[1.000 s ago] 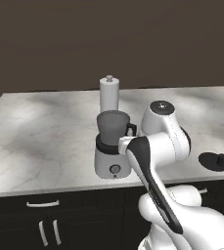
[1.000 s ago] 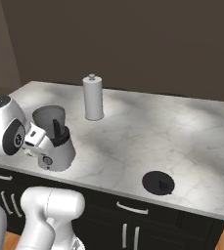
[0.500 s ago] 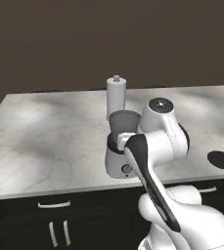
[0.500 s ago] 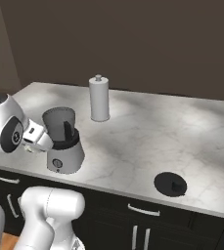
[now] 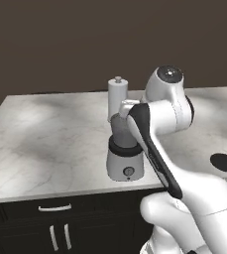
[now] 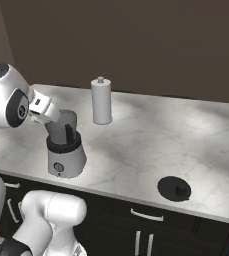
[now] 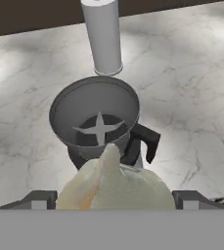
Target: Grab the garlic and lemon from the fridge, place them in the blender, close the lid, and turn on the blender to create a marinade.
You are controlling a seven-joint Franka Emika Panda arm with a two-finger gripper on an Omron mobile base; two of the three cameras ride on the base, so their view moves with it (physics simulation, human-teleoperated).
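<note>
With the end effector [image 7: 114, 195] pinching the garlic [image 7: 114, 183] just short of the open blender [image 7: 95, 119] on the table [image 7: 191, 97], a release now may drop it on the rim and send it rolling away.

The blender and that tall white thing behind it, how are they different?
The blender has a grey base with a round front knob, a black collar and a jar with a black side handle; the tall white cylinder is one plain smooth tube. The blender's jar is open on top, showing its blade inside; the cylinder is closed, capped by a small knob. The blender stands near the counter's front edge, the cylinder farther back. Both stand upright on the marble.
</note>
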